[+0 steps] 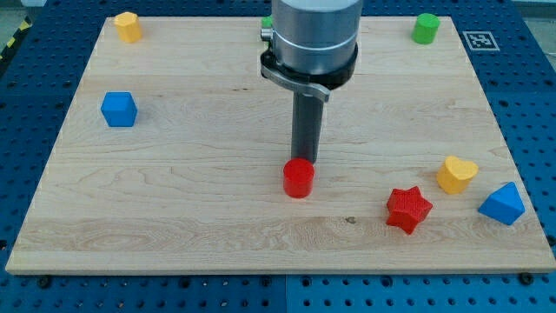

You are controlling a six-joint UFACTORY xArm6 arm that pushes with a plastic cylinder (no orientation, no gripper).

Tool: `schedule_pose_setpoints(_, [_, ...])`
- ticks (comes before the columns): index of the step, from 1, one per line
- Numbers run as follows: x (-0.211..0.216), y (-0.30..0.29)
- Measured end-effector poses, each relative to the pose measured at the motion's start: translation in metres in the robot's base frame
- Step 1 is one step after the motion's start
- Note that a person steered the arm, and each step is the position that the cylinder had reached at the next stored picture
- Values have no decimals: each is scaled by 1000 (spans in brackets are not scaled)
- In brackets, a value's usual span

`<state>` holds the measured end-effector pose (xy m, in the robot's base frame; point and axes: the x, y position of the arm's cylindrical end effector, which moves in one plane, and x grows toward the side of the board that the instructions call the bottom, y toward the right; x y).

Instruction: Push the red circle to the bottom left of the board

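Fingers we have none, so there is nothing to report as apart, together or clamped: the arm ends in a straight dark rod, and our tip [303, 159] is all that works on the desk [174, 200].

The tip stands at the side of the red circle [298, 179] that faces the view's top, a shade toward the view's right. It is touching the circle or just beside it; the circle's own top edge hides the very end, so we cannot tell which. We judge that this placing suits the job. With the goal at the bottom left, the rod belongs on the circle's upper right flank, so that a push carries the block down and leftward. The circle itself sits near the middle of the desk, a little below centre and well apart from the bottom left corner, so most of the travel is not yet done.

The way toward that corner looks open. The blue cube [119, 109] lies well above that line at the view's left. The red star [408, 209], the yellow heart [456, 174] and the blue triangular block [502, 203] cluster at the lower right, away from the route. A yellow block [128, 26] and a green block [426, 28] sit at the top corners.

The arm hangs upright over the desk's centre, its grey wrist housing [311, 35] directly above the rod, which drops straight down. A second green block [267, 26] peeps out behind the housing.
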<state>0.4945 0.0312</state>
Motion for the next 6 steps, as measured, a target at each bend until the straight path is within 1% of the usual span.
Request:
schedule_pose_setpoints(1, [15,42])
schedule_pose_setpoints(2, [25,64])
schedule_pose_setpoints(3, [25,50])
schedule_pose_setpoints(5, [25,-29])
schedule_pose_setpoints(6, [27,-51])
